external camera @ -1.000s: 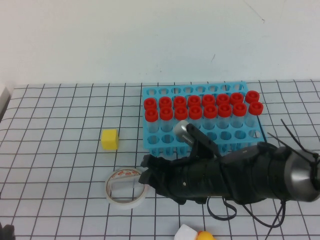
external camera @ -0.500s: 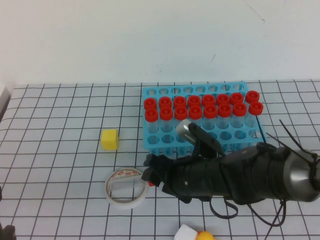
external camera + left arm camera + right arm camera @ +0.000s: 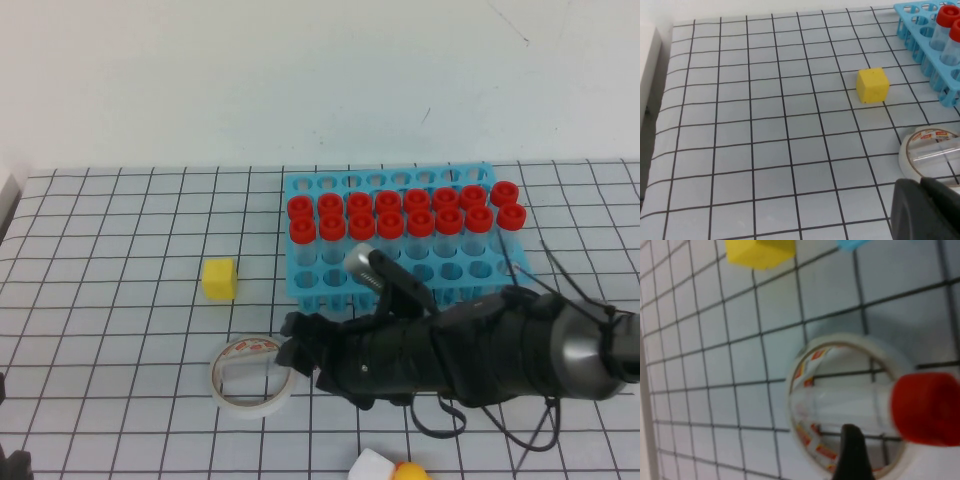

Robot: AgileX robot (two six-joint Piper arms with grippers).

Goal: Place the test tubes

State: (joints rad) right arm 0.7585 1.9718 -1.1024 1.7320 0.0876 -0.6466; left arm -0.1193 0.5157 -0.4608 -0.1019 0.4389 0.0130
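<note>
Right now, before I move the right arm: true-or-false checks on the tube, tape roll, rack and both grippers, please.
1. A red-capped test tube lies across the tape roll. True.
2. The right gripper hangs over the blue rack. False: it is at the tape roll, in front of the rack.
3. The yellow cube sits left of the rack. True.
4. The left gripper is open above the cube. False: it is shut, at the table's near-left corner.

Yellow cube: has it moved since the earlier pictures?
No. The yellow cube keeps its place left of the blue rack. The right gripper, open, is at the tape roll; the left gripper, shut, waits at the near left corner.
</note>
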